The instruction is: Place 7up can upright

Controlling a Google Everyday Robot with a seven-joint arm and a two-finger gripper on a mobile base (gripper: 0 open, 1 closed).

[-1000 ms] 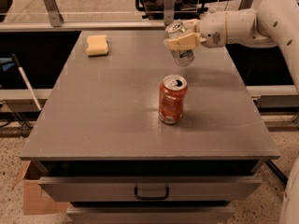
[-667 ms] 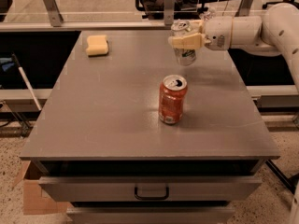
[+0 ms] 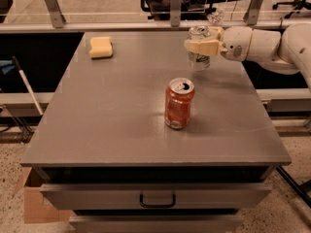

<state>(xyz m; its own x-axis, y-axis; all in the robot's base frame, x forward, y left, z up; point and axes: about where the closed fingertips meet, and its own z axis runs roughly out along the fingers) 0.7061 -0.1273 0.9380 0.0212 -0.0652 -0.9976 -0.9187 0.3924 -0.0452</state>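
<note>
The 7up can point(image 3: 199, 58) is silver-white with green lettering and stands upright at the far right of the grey table point(image 3: 121, 110). My gripper point(image 3: 202, 46) reaches in from the right and is shut on the can's upper half. I cannot tell whether the can's base rests on the table or hangs just above it.
An orange-red soda can point(image 3: 179, 104) stands upright near the table's middle, in front of the 7up can. A yellow sponge point(image 3: 100, 47) lies at the far left. A drawer with a dark handle point(image 3: 158, 199) sits under the table's front edge. Railing posts point(image 3: 176, 4) stand behind.
My gripper has moved a little to the right and down with the 7up can, toward the table's surface. The orange-red can and sponge have not moved.
</note>
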